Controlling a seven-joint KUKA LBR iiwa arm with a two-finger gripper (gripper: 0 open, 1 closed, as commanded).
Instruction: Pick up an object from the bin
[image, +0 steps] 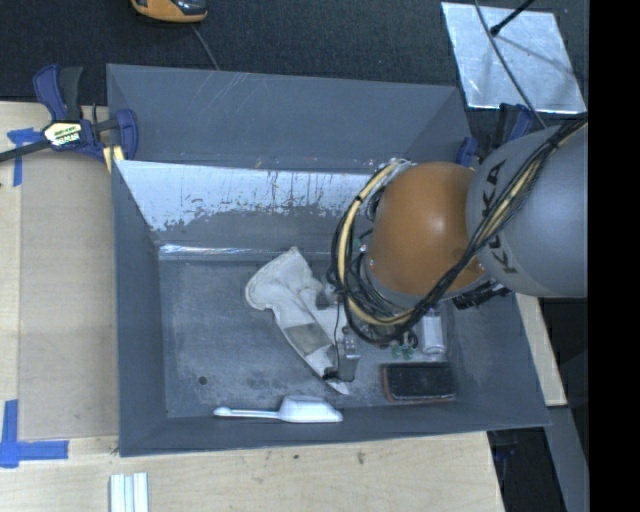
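- Bin (140, 330): grey metal, a few loose items.
- White cloth (285, 290): crumpled at centre, tail running toward 5 o'clock.
- Black flat case (418, 382): 4 o'clock.
- White spoon (285, 411): 6 o'clock.
- Pincer (345, 368): at the cloth tail; opening cannot be told. Judged step: approach. Next: close on cloth, lift.

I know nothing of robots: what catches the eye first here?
A big orange-covered arm reaches in from the right, its pincer down at the lower end of a crumpled white cloth mid-bin. Near the front wall lie a white spoon and a black rectangular thing.
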